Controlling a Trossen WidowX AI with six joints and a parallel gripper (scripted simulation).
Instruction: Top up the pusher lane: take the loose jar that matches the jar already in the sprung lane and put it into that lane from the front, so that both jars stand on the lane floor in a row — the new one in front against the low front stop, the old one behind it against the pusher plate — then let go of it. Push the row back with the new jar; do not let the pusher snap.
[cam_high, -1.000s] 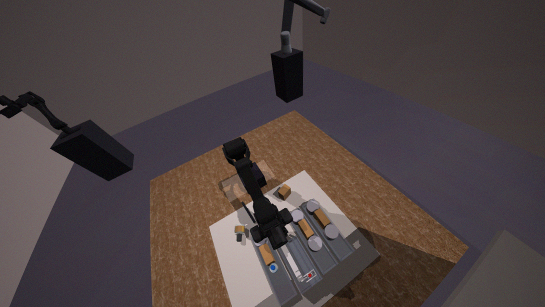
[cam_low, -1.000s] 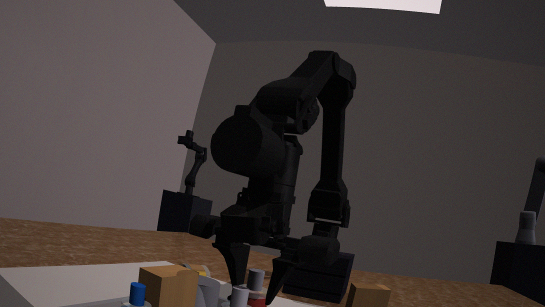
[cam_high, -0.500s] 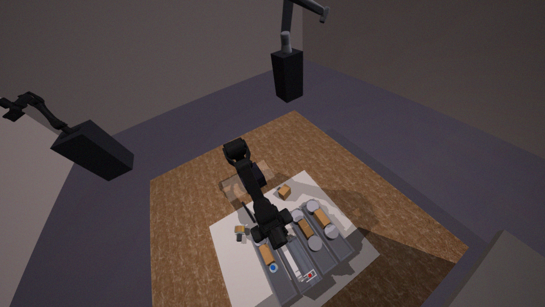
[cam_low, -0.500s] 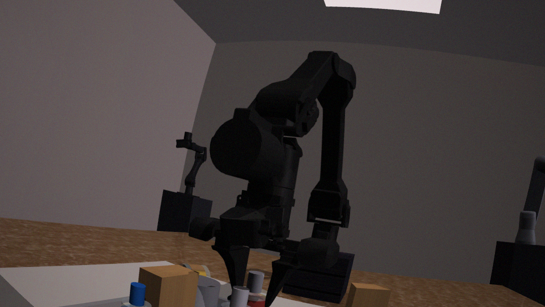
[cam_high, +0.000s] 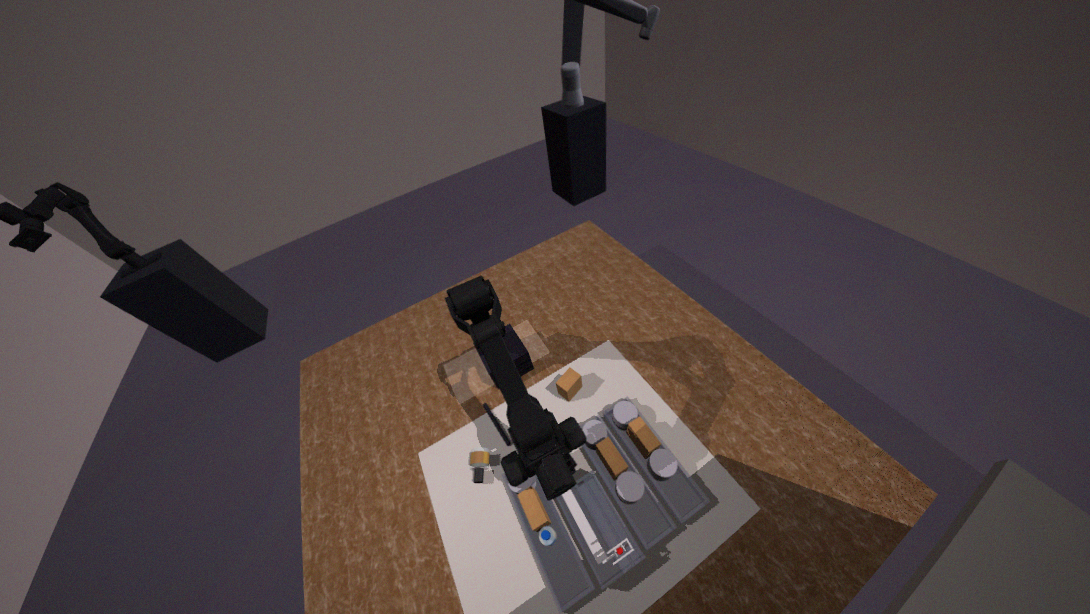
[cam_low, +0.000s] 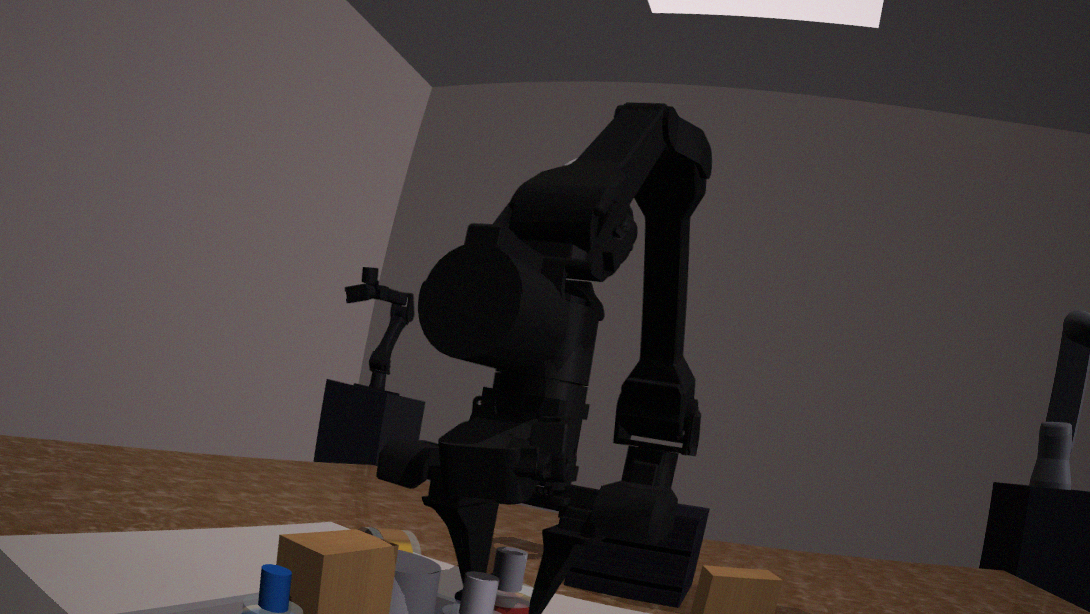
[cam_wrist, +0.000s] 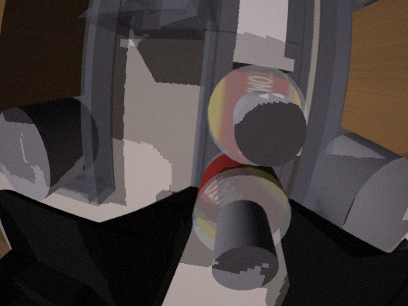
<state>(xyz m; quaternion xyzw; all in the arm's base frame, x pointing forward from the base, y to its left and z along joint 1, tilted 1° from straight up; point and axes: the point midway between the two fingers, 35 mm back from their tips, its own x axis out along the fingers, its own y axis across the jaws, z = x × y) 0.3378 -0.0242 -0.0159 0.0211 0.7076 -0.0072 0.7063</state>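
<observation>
Pale mat (cam_high: 456, 518) (cam_low: 183, 545) below; gripper (cam_wrist: 240, 203) pinches the red-labelled jar (cam_wrist: 242, 215), which sits against the lane jar (cam_wrist: 256, 115); likely rigid, slick, so grip the body low.

Top looks down from high, exterior sideways from low, wrist close above jars; all share the lanes
</observation>
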